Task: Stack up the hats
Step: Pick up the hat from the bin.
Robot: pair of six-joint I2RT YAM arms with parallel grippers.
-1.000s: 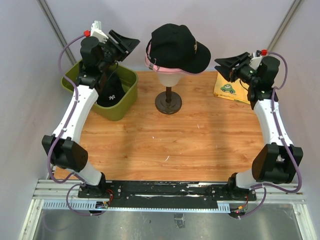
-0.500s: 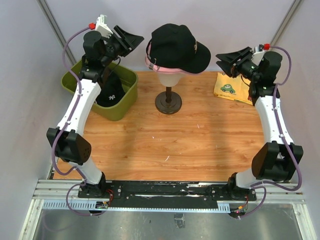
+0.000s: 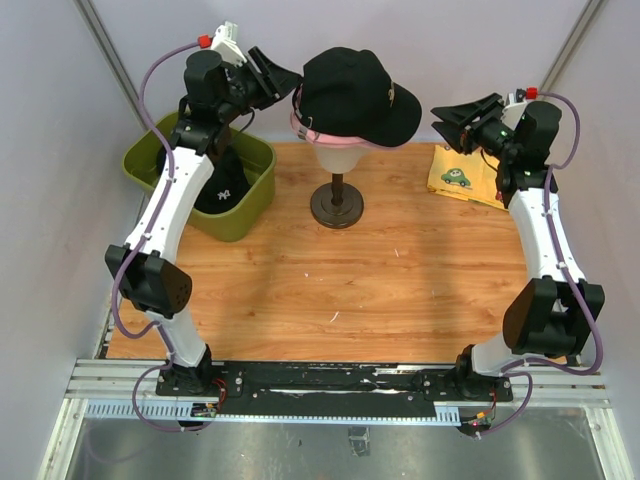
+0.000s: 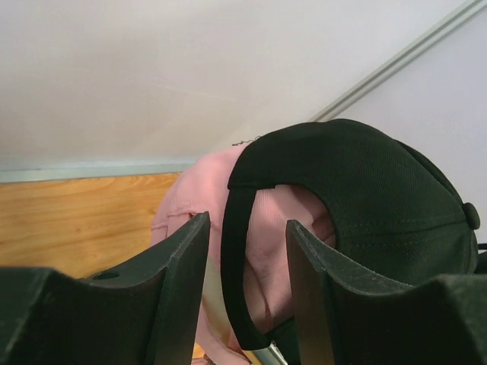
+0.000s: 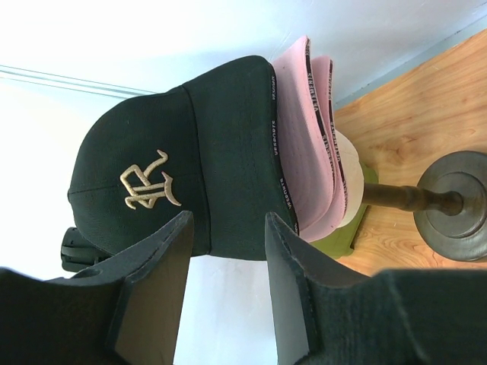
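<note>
Hats are pinched by neither gripper; left gripper (image 3: 290, 78) and right gripper (image 3: 440, 125) are held spread, empty; just ahead of both, a black cap (image 3: 355, 90) is stacked over a pink cap (image 3: 320, 133); below the left one, a second black cap (image 3: 228, 188) is seen in the bin (image 3: 245, 225), unstacked.

Colours noted: the top cap (image 3: 355, 95) is black, with a gold embroidered logo (image 5: 148, 181) on its front and white lettering along its inner edge band. Under it the pink cap (image 5: 304, 137) has a black inner band, also with white lettering. The mannequin head (image 3: 336, 157) is cream and the stand (image 3: 337, 205) dark brown. The bin (image 3: 255, 195) is olive green; the second cap (image 3: 222, 188) in it is black with a small white logo. At right, the cloth (image 3: 460, 172) is yellow with a green printed figure. The counter (image 3: 350, 280) is orange-brown wood grain. The arms (image 3: 172, 205) are white with black joints; the left hand (image 3: 283, 76) and right hand (image 3: 448, 117) are black, and the cables (image 3: 150, 75) purple.
</note>
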